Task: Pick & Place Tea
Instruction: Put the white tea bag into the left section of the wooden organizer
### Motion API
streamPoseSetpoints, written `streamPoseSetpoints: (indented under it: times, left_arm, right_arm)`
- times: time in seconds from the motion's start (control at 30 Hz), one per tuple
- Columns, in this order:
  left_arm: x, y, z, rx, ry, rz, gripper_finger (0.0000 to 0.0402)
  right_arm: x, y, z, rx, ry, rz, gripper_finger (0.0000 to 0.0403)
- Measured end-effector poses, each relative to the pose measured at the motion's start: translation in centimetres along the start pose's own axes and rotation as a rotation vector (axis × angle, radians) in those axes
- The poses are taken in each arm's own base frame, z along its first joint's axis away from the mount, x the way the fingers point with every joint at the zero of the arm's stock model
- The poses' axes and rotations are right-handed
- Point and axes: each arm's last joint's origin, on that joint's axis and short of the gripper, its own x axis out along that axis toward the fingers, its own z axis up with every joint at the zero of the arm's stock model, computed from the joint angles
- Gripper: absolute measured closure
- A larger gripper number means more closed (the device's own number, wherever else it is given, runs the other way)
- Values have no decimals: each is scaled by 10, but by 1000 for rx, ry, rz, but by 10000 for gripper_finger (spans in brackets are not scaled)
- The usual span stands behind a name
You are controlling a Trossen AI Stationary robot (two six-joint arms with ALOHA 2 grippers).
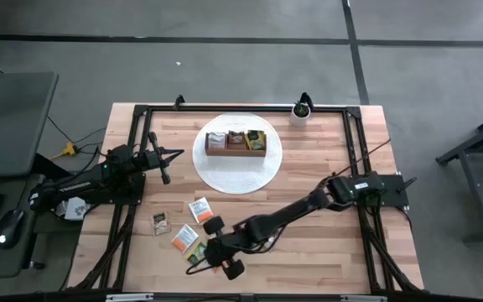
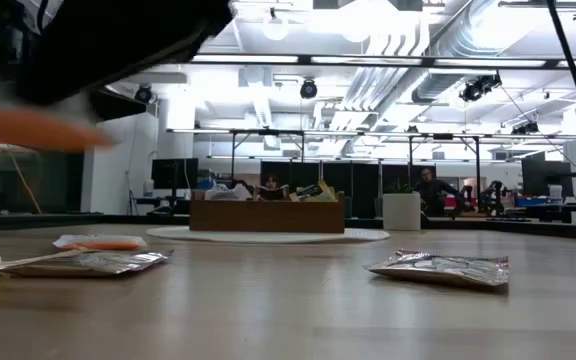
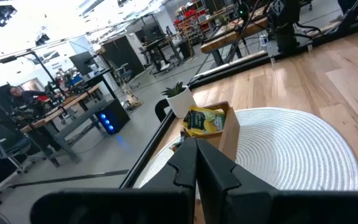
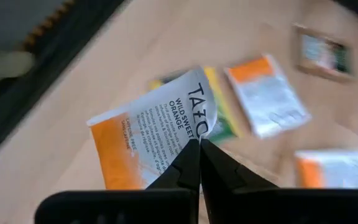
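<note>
I'm watching the right gripper down at the near edge of the table, and its two dark fingers are pinching together on the corner of a white-orange sachet, a flat, square paper packet that is curling a little where the tips are biting it. I'm seeing that sachet tilting up off the wood, with black lettering across its white half and a solid orange band along one side. Underneath it a green-yellow sachet is lying flat on the pale planks, and another white-orange one is lying just beside that. From above I'm picking out more loose sachets scattered near the gripper: one white-orange, one tan, all small flat squares on the light, striped wood. The low camera is showing a crinkled, shiny packet lying flat on its own. The box, brown wood with three compartments, is sitting in the middle of a round white mat with a ribbed, woven look, well apart from the loose tea, and sachets are standing upright in its compartments. A small white pot with a green plant is standing at the far edge. The left gripper is hovering near the mat with its fingers pressed together, holding nothing.
</note>
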Motion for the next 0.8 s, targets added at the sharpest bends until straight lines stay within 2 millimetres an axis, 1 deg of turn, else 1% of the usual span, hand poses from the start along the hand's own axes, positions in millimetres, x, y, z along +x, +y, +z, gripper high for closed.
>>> streamPoseSetpoints:
  times: [0.13,0.2,0.3,0.4,0.6,0.8]
  left_arm:
    - [0,0,0,0,-1,-1,401]
    - [0,0,0,0,0,-1,401]
    - [0,0,0,0,0,-1,401]
    - [0,0,0,0,0,-1,401]
    - [0,0,0,0,0,-1,401]
    - [0,0,0,0,0,0,401]
  right_arm:
    - [-27,-7,9,62,12,-156,403]
    - [-36,-13,9,99,40,-238,403]
    - [-42,-27,4,131,95,-373,403]
    - [-47,-45,0,159,121,-427,403]
    - [-47,-88,-8,231,128,-483,403]
    - [-52,-151,-27,329,147,-611,403]
